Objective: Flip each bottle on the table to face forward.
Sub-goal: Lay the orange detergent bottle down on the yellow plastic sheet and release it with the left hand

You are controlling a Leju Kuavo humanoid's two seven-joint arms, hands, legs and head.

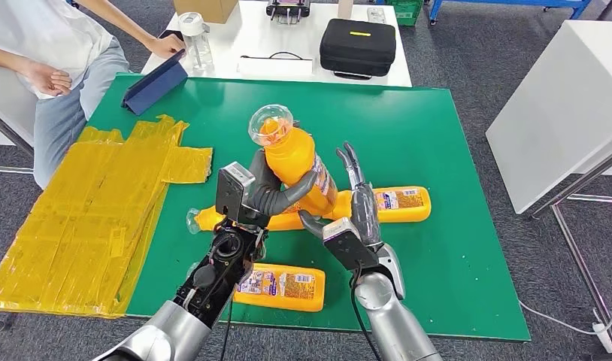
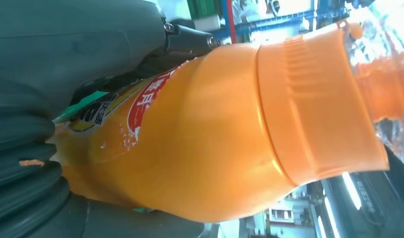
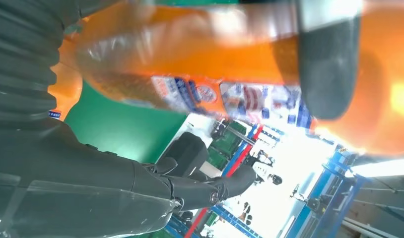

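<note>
An orange bottle [image 1: 297, 167] is held above the middle of the green table [image 1: 438, 135], raised clear of the mat and tilted with its clear cap [image 1: 271, 123] toward the far left. It is gripped by the left hand [image 1: 269, 197], whose grey fingers are wrapped around the lower part of its body; in the left wrist view the bottle [image 2: 210, 134] is seen close against the thumb with its label partly turned into sight. The right hand [image 1: 355, 218] is placed just to the right of the held bottle, its dark fingers stretched up and spread with nothing held between them, while its thumb is reaching toward the bottle's base; whether it is touching cannot be told. Three more bottles are lying flat on the table: one [image 1: 243, 219] is seen just behind the left hand with its cap to the left, another [image 1: 402, 203] is lying to the right beyond the right hand with its label up, and a third [image 1: 282, 286] is lying near the front edge between the two arms. Crumpled yellow plastic sheeting [image 1: 92, 210] is spread over the left side of the table. A person [image 1: 55, 53] is seated at the far left beside a blue folder [image 1: 154, 84].
</note>
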